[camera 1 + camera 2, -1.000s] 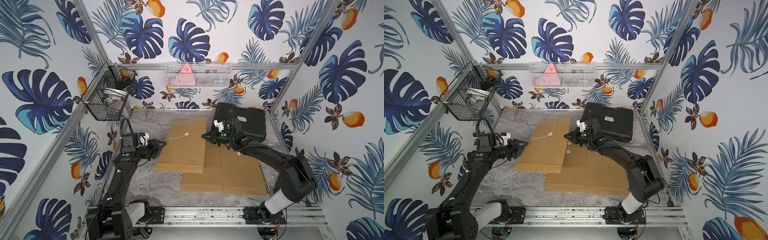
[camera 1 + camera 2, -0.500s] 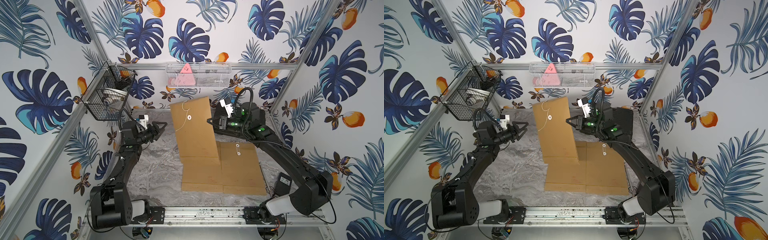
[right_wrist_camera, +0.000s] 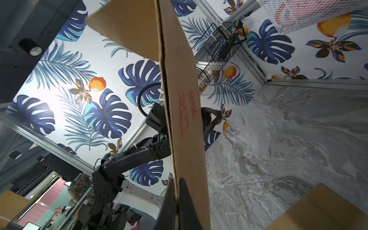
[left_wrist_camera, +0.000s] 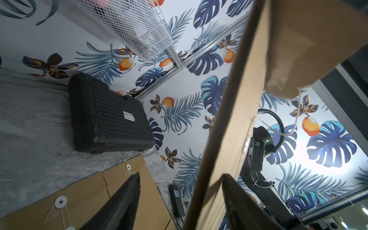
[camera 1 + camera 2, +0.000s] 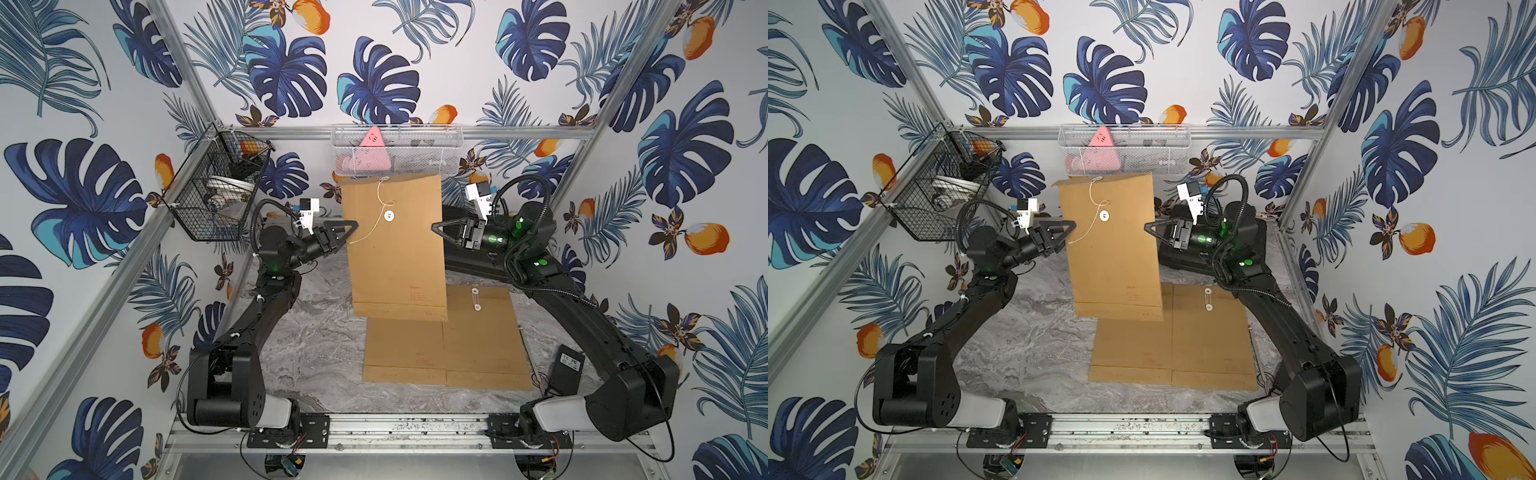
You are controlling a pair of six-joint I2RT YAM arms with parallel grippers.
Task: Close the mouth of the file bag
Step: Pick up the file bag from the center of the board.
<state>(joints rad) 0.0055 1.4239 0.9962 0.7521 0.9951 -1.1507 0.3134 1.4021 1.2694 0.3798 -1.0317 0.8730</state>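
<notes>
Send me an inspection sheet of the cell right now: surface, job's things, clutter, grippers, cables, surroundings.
Surface: grey marbled table.
Job's things: file bag held upright; string dangles loose, not wound on the lower button; mouth not tied.
Clutter: one spare bag lies flat beside a second spare bag; black case at the back; power adapter by the right arm.
Grippers: right gripper shut on the file bag's edge; left gripper open, fingers straddling the opposite edge.
Cables: thin wires beside the adapter; a corrugated hose loops at each wrist.
Surroundings: black wire basket and white mesh basket on the frame; leaf-print walls.
</notes>
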